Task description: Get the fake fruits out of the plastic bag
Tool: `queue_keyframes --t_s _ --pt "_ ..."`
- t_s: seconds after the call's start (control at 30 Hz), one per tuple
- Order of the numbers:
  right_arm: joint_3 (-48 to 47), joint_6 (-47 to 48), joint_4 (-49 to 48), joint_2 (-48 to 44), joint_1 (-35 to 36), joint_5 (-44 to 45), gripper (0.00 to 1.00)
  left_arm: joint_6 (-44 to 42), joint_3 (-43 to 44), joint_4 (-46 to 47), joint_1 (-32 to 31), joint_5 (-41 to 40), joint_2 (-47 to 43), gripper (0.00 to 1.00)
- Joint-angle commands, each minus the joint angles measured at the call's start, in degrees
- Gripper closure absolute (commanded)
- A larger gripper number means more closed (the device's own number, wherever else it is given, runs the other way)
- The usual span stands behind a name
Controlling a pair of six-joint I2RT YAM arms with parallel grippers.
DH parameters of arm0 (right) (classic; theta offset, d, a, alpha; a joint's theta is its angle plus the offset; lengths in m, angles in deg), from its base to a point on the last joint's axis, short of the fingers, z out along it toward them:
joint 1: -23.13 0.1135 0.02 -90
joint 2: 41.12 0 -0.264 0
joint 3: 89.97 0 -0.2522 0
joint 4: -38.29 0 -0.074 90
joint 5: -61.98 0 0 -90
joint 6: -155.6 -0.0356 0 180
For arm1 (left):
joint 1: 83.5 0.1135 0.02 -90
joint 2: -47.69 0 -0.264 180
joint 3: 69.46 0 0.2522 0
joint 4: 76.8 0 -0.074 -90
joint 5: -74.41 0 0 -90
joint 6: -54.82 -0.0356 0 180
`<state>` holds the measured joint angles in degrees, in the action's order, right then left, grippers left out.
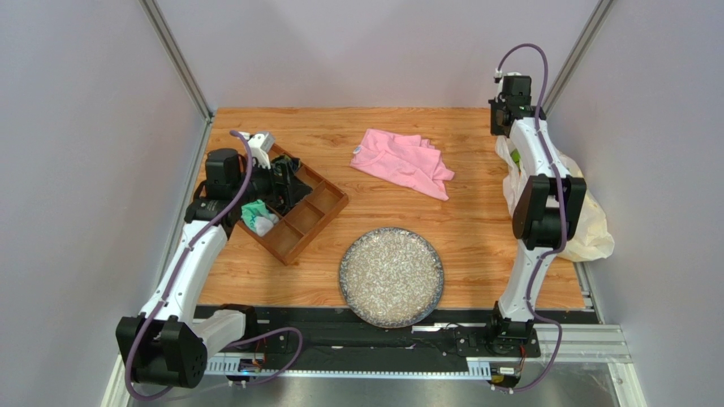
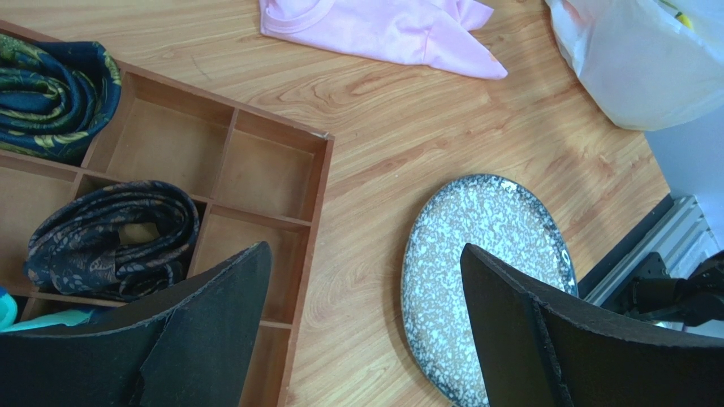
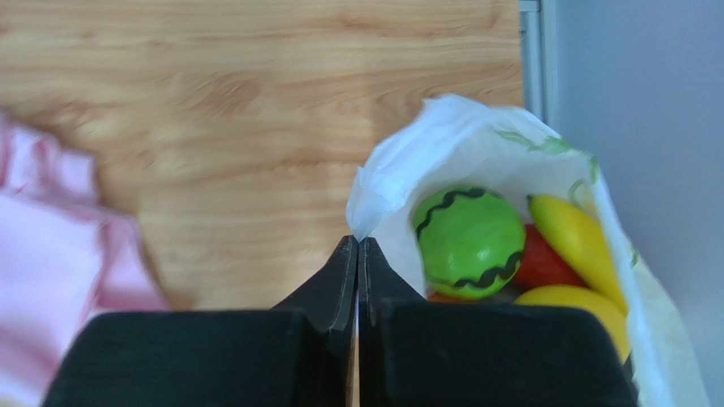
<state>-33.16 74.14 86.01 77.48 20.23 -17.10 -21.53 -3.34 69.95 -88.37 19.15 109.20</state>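
The right pincer [image 3: 358, 244], clenched on the rim of the plastic bag [image 3: 399, 170], right of the speckled plate [image 1: 392, 275]; fake fruits [image 3: 470, 231] inside the bag. The left pincer [image 2: 364, 250], released, left of the plate.

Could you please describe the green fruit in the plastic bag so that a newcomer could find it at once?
Look to the right edge of the wooden table, where a white plastic bag lies beside the right arm. In its open mouth sits the green fruit: a round ball, the only green one, marked with wavy black lines, next to yellow pieces and a red piece.
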Motion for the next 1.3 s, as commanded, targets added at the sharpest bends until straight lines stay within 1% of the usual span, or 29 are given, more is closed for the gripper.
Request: queue_keyframes --t_s 0.0,0.03,0.1,0.13,0.2,0.27,0.3,0.33,0.37,0.4,0.43,0.47,0.5,0.57,0.6,0.67,0.7,0.73,0.77,0.8,0.9,0.97,1.0,1.03,1.1,1.13,1.2,1.23,1.27 --pt "5.88 -2.99 2.34 -18.65 5.42 -10.04 1.00 1.64 3.80 3.13 -0.15 2.17 0.80 0.09" --pt "7.37 -3.61 2.78 -23.90 8.49 -12.13 1.00 2.08 4.24 3.31 -0.41 2.43 0.97 0.09" --pt "11.42 -4.40 3.57 -27.97 11.76 -12.24 1.00 2.61 4.59 3.75 -1.37 3.14 1.24 0.09" --pt "12.82 -4.75 3.49 -30.08 15.08 -12.32 1.00 2.61 5.03 3.75 -1.81 3.31 1.41 0.09" --pt "16.34 -5.19 2.96 -34.57 19.31 -11.36 1.00 2.26 5.73 3.23 -3.30 3.58 2.37 0.09" --pt "18.45 -6.33 3.22 -36.59 21.17 -11.36 1.00 2.17 7.31 2.88 -4.19 3.84 3.08 0.09" --pt "21.33 -6.77 3.22 -38.17 21.79 -11.44 1.00 2.17 7.84 2.87 -4.97 3.93 3.78 0.08" --pt "22.84 -7.21 3.40 -38.62 22.05 -12.05 0.89 1.91 8.72 2.87 -5.33 4.10 4.13 0.08" --pt "24.68 -7.48 3.57 -38.89 22.06 -11.97 0.69 1.82 9.16 3.05 -5.68 4.45 4.66 0.06" --pt "27.14 -7.31 3.84 -39.15 21.80 -11.80 0.55 1.65 9.60 3.22 -6.38 4.63 5.71 0.06" --pt "28.21 -7.22 4.71 -39.33 21.36 -12.41 0.35 1.56 10.39 3.49 -6.91 4.89 6.24 0.04" --pt "28.82 -6.78 5.41 -39.59 20.66 -13.72 0.29 1.47 11.00 4.01 -7.35 5.25 7.73 0.03" --pt "29.61 -6.08 6.29 -40.81 19.43 -15.99 0.21 1.55 11.71 4.28 -8.40 5.77 8.44 0.02" --pt "30.32 -5.37 8.93 -42.75 18.28 -17.59 0.19 2.08 14.95 4.63 -9.81 8.92 10.80 0.01" --pt "31.02 -4.50 9.63 -45.63 16.97 -18.99 0.18 2.26 16.27 4.89 -11.64 10.07 11.69 0.01" --pt "34.79 -4.05 10.52 -48.72 16.26 -19.00 0.18 1.56 20.66 4.63 -14.11 12.09 14.84 0.01" --pt "36.03 -4.23 10.87 -49.95 15.73 -19.09 0.19 1.21 22.24 4.46 -16.82 12.37 16.17 0.01" --pt "38.30 -4.40 11.48 -52.23 15.55 -19.53 0.19 0.59 25.57 4.28 -18.24 12.45 17.57 0.01" --pt "39.19 -4.58 11.66 -53.03 15.29 -20.14 0.19 -0.02 27.43 3.32 -19.56 12.80 20.98 0.01" --pt "39.99 -4.93 11.83 -53.82 15.11 -20.67 0.19 -0.81 31.45 2.36 -22.18 12.89 22.93 0.01" --pt "41.13 -4.23 12.80 -55.59 14.85 -23.91 0.20 -6.43 38.40 -2.91 -26.68 11.93 29.52 0.01" --pt "41.57 -2.30 14.03 -55.41 14.85 -23.23 0.23 -9.25 40.36 -4.94 -28.87 10.44 32.07 0.01" --pt "41.75 -2.38 14.21 -55.59 14.68 -18.78 0.23 -10.04 41.58 -5.56 -29.58 9.65 32.52 0.01" --pt "41.84 -2.30 15.08 -55.94 13.80 -18.31 0.23 -12.48 41.77 -5.82 -30.37 8.51 32.70 0.01" --pt "40.87 -2.21 16.84 -57.17 9.87 -22.49 0.23 -15.56 41.16 -6.09 -32.92 6.93 33.14 0.01" --pt "40.70 -2.21 18.24 -57.52 8.97 -23.56 0.23 -16.71 41.07 -6.00 -33.71 5.53 33.58 0.01" --pt "41.48 -2.82 18.95 -57.87 8.17 -24.10 0.23 -15.94 40.81 -4.61 -35.74 3.50 35.60 0.01" --pt "41.84 -2.91 19.22 -57.79 8.17 -24.54 0.24 -14.11 40.81 -2.68 -36.35 1.92 36.39 0.01" --pt "42.01 -3.35 19.39 -57.53 8.17 -25.24 0.25 -13.92 41.15 -1.97 -37.23 2.34 38.05 0.01"
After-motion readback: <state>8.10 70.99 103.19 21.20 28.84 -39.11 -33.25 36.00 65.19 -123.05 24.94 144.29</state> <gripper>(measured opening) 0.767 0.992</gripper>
